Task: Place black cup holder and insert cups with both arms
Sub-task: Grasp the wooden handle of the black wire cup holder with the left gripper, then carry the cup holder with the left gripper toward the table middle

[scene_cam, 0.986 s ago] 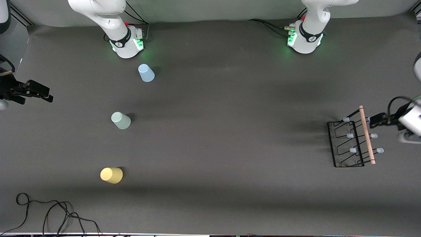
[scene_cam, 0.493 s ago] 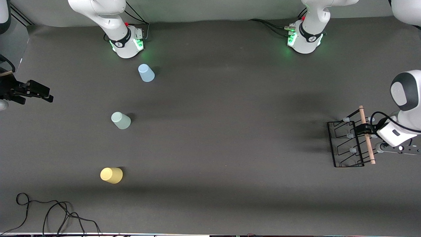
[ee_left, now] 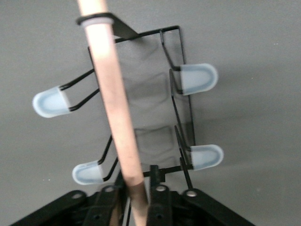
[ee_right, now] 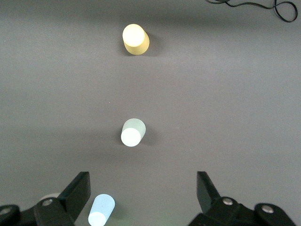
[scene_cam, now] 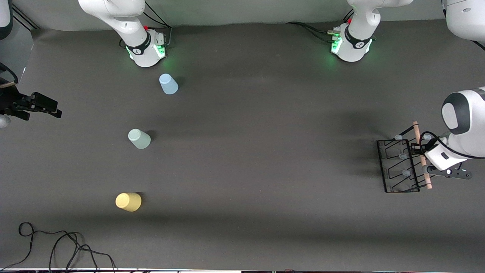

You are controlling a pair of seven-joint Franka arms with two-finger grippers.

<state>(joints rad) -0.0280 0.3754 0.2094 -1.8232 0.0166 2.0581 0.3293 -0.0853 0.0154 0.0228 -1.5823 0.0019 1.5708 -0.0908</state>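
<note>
- Front view: I see the black cup holder [scene_cam: 401,167] standing on the table [scene_cam: 257,159] at the left arm's end, its wooden rod handle [scene_cam: 421,151] running along the top.
- The left tool [scene_cam: 420,151] is down on that handle, about midway along it.
- Left wrist view gives me the close look: both fingers [ee_left: 160,200] are pinched in on the wooden rod, one on each side, so the left tool is clamped on the rack's handle.
- In that same view I count four pale blue peg tips [ee_left: 198,78] sticking out from the wire frame, two on each side of the rod.
- The rack's base sits flat on the table.
- The right tool [scene_cam: 38,105] hangs over the table's edge at the right arm's end, waiting.
- Right wrist view shows its fingers [ee_right: 77,190] spread wide with nothing between them.
- The three cups stand upside down toward the right arm's end, well apart from each other and from the rack.
- The light blue cup [scene_cam: 168,83] is just in front of the right arm's base.
- The pale green cup [scene_cam: 139,138] is nearer the front camera than the blue one.
- The yellow cup [scene_cam: 128,201] is nearest of all.
- A black cable [scene_cam: 57,246] lies looped near the yellow cup's corner.
</note>
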